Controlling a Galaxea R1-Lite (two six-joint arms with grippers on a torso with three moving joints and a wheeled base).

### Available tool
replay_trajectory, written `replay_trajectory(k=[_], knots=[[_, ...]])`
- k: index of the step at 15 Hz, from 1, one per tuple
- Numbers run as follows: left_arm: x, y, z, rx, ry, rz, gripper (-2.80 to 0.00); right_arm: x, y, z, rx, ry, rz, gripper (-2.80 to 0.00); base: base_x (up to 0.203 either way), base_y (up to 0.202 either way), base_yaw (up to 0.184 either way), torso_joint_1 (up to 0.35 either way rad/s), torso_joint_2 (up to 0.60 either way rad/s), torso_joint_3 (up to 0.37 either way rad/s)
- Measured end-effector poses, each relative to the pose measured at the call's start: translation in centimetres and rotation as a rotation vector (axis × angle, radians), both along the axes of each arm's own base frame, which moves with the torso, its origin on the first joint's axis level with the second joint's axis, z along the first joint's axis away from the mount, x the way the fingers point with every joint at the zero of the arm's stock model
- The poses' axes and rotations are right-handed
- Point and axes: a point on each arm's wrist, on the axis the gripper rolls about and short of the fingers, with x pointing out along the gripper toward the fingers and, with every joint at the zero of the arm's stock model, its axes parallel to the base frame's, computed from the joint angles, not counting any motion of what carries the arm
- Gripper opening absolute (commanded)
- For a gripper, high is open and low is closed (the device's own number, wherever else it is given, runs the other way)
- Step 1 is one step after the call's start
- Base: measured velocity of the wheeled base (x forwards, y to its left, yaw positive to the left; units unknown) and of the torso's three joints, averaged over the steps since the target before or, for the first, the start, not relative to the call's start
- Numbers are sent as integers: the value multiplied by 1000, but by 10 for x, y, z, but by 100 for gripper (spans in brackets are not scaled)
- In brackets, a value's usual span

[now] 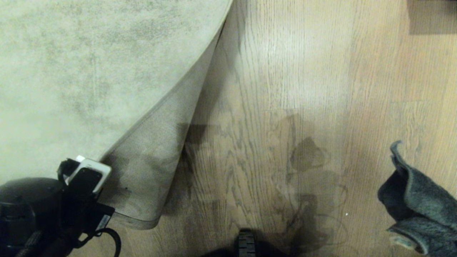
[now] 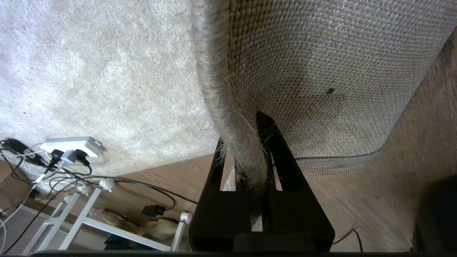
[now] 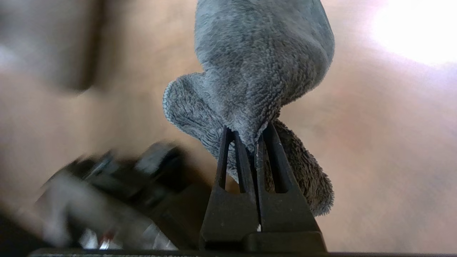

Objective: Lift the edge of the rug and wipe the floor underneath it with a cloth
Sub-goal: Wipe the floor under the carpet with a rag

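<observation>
Your left claw [image 2: 250,142]: clamped on rug edge [image 2: 228,117], lifted off floor [image 1: 285,107]. Right claw [image 3: 251,142]: gripping cloth [image 3: 257,71]. No legible writing.

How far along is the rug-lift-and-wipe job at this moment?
Done: the left hand has pinched the rug edge and peeled it up, baring the floor. In hand: the right hand holds the cloth off to the right. Left: wiping the bared planks.
</observation>
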Motion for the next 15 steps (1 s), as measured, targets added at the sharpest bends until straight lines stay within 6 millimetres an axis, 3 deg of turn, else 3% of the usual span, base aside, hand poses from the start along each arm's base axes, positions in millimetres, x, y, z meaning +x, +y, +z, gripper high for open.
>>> replay_trajectory(k=[4,7,10,15], knots=[[-1,1,-2,3,5,0,-280,53,13,13,-79,78,308,-280,0,0,0,0,0,0],[-2,1,-3,5,9,0,-280,89,47,7,-131,141,514,-280,0,0,0,0,0,0],[-3,2,-4,-4,10,7,-280,123,96,-11,-172,182,656,-280,0,0,0,0,0,0],[-3,2,-5,-14,9,17,-280,164,196,-46,-149,136,777,-280,0,0,0,0,0,0]])
